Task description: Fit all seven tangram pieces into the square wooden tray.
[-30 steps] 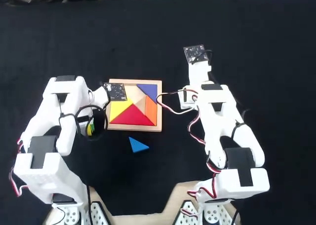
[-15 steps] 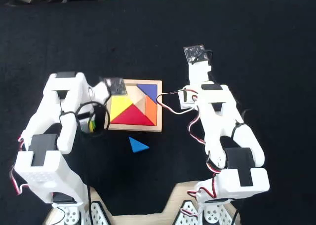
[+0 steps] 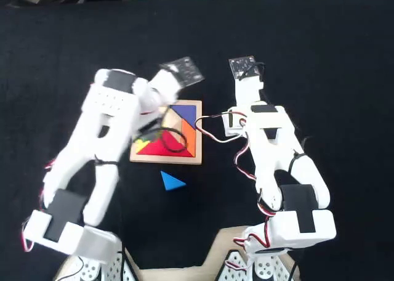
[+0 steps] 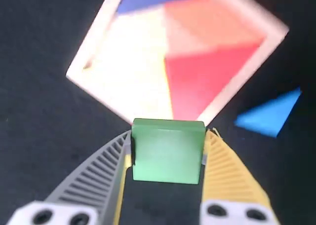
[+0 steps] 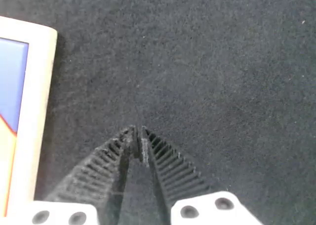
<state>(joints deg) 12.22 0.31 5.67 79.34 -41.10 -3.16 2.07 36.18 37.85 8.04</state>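
The square wooden tray [image 3: 166, 159] lies mid-table holding a dark blue triangle [image 3: 184, 113], an orange piece [image 3: 188, 136], a red triangle [image 3: 163, 145] and a yellow piece [image 3: 143, 144]. My left arm leans over the tray's left part and hides it. In the left wrist view my left gripper [image 4: 168, 136] is shut on a green square [image 4: 168, 153], held above the tray's left part. A light blue triangle [image 3: 172, 181] lies loose in front of the tray. My right gripper [image 5: 137, 133] is shut and empty, low over the cloth right of the tray [image 5: 37, 111].
Black cloth covers the whole table. Both arm bases stand at the near edge, with a wooden board [image 3: 203, 256] between them. The right arm [image 3: 271, 151] stands just right of the tray. Open cloth lies behind the tray and at the far right.
My left arm has swung from the cloth left of the tray up and over the tray's left side, carrying the green square. The right arm has kept still.
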